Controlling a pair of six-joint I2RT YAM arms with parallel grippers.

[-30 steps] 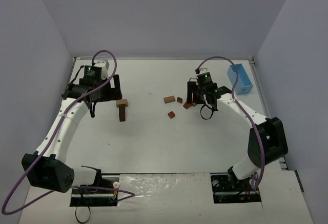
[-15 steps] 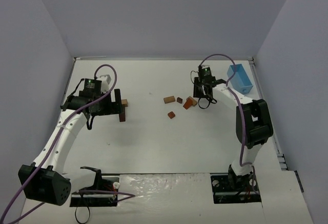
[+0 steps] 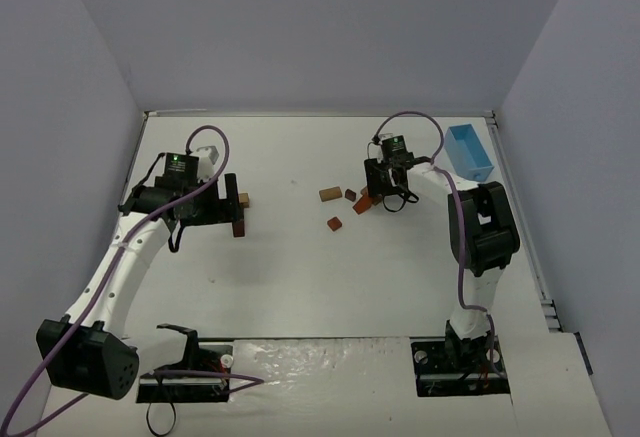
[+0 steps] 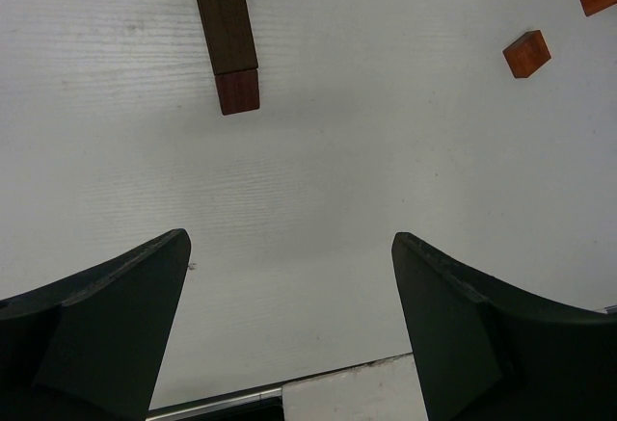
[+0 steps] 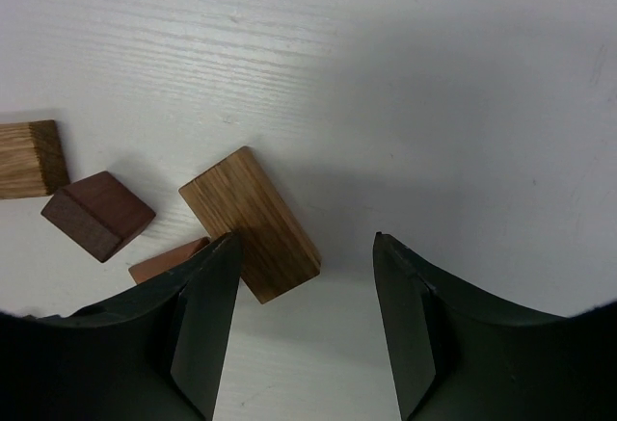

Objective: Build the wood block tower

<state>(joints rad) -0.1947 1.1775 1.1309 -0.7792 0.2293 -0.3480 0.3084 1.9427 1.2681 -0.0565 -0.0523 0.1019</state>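
Right fingers (image 5: pixel 207 325): parted about halfway, with part of the tan block between them; nothing is clamped.
Right gripper (image 5: pixel 308 315): hangs low over the loose wood blocks (image 3: pixel 330 194) in the right half of the table (image 3: pixel 300 277).
Tan block (image 5: pixel 253 221): lies flat and slantwise, its near end passing behind the tip of the finger on the view's left.
Neighbours: a dark reddish-brown block (image 5: pixel 96 214) lies just left of it. A second tan block (image 5: pixel 27 159) sits at the view's left edge, and an orange-brown block (image 5: pixel 169 259) is half hidden behind that same finger.
Left fingers (image 4: pixel 106 325): spread wide, with only table between them.
Left gripper (image 4: pixel 289 334): holds nothing and hovers just short of the tower.
Wood block tower (image 4: pixel 227 26): in the table's left half, clear of the left fingers. A tan, a dark brown and a reddish-brown piece sit in one line, and it seems to lie flat, though the angle leaves that unsure.
Reddish-brown cube (image 4: pixel 526 53): alone between the tower and the right-hand cluster.
Light blue box (image 3: pixel 468 153): at the far right corner, well apart from the blocks.
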